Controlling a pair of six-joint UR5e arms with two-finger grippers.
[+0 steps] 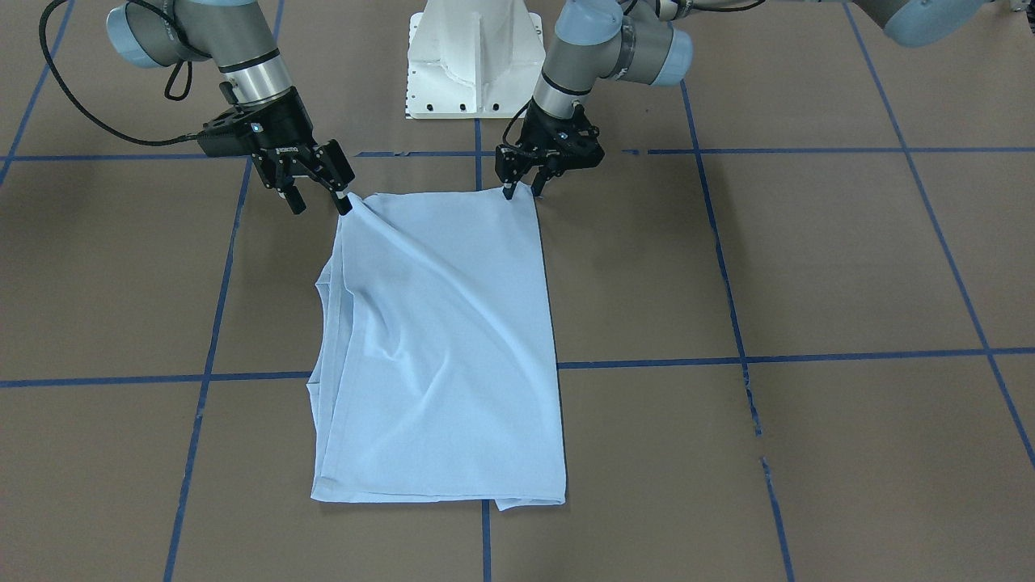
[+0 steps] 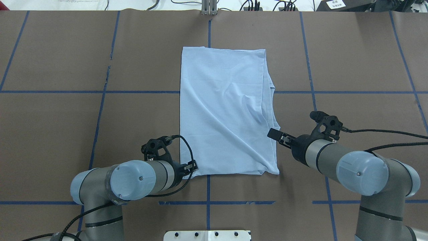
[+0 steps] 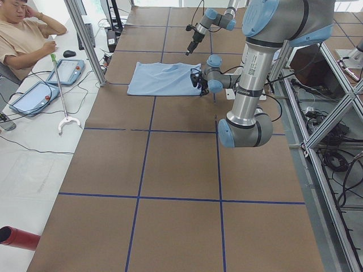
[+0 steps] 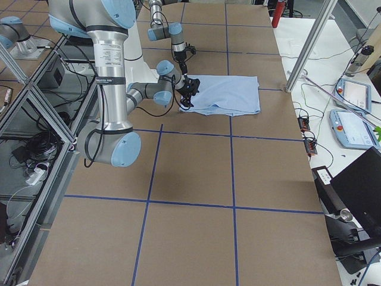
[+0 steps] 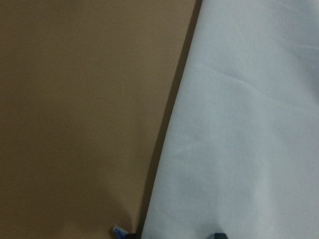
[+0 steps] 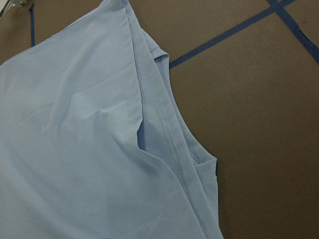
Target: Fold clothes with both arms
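Note:
The light blue T-shirt (image 1: 445,339) lies folded into a long rectangle in the middle of the brown table (image 1: 808,267), with sleeve and hem layers showing along one side (image 6: 169,144). My left gripper (image 1: 523,192) is open at the shirt's near corner, one fingertip on each side of the edge, as the left wrist view (image 5: 239,124) also shows. My right gripper (image 1: 321,204) is open at the other near corner, with its fingertips above the cloth. A diagonal wrinkle runs across the shirt from that corner. In the overhead view both grippers (image 2: 190,170) (image 2: 276,135) flank the shirt (image 2: 224,113).
Blue tape lines (image 1: 728,150) divide the table into squares. The white pedestal base (image 1: 475,56) stands behind the shirt. A person (image 3: 22,28) sits at a side table with tablets (image 3: 68,71). Metal frame posts (image 4: 306,44) stand at the table's edge.

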